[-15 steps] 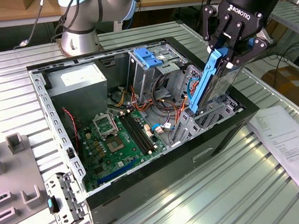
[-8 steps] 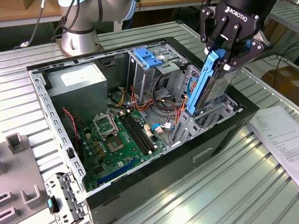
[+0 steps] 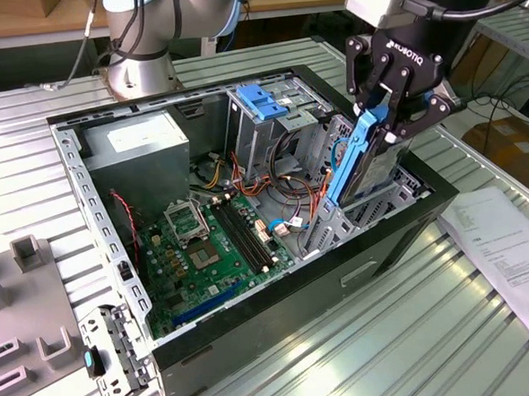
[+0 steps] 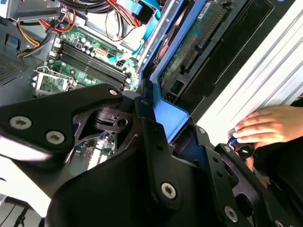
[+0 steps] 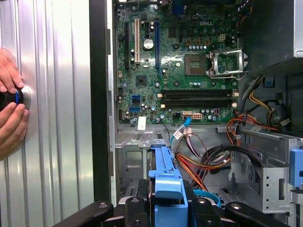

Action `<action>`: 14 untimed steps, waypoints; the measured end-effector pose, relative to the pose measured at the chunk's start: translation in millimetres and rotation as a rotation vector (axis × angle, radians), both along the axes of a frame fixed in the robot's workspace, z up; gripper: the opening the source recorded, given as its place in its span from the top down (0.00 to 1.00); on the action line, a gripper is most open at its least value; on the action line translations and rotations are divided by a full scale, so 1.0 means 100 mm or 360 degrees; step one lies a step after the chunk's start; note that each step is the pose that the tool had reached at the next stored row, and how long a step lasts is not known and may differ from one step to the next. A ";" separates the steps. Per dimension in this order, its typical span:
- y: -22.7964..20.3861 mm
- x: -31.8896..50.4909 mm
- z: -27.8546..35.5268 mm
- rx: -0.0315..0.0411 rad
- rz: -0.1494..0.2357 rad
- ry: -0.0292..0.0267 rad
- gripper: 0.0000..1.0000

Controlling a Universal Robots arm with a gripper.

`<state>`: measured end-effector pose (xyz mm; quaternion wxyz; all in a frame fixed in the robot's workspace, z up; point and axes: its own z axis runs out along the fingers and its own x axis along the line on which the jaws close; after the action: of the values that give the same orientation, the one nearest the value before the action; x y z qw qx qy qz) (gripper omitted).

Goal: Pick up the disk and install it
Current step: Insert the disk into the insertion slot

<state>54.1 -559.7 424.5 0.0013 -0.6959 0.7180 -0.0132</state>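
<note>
Gripper (image 3: 392, 109) clenched on the blue-railed disk (image 3: 352, 161)
It tilts over the rim of the open computer case (image 3: 281, 315); motherboard (image 3: 209, 246) and power supply (image 3: 140, 143) sit inside

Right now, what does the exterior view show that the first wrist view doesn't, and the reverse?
The exterior view adds the grey robot arm base behind the case and a white printed paper sheet on the slatted metal table at the exterior view's right. The first wrist view adds a person's hand on a round black knob. Both share the black tool shut on the tilted grey metal disk with bright blue plastic rail, the open black computer case and its green motherboard.
</note>
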 end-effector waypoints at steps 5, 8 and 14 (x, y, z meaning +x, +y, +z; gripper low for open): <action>0.000 0.000 -0.102 0.0000 0.0000 0.00001 0.63; -0.001 0.000 -0.232 0.0000 0.0000 0.00002 0.63; -0.001 0.000 -0.445 0.0000 0.0000 0.00002 0.63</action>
<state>54.1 -559.8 380.0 0.0013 -0.6959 0.7180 -0.0131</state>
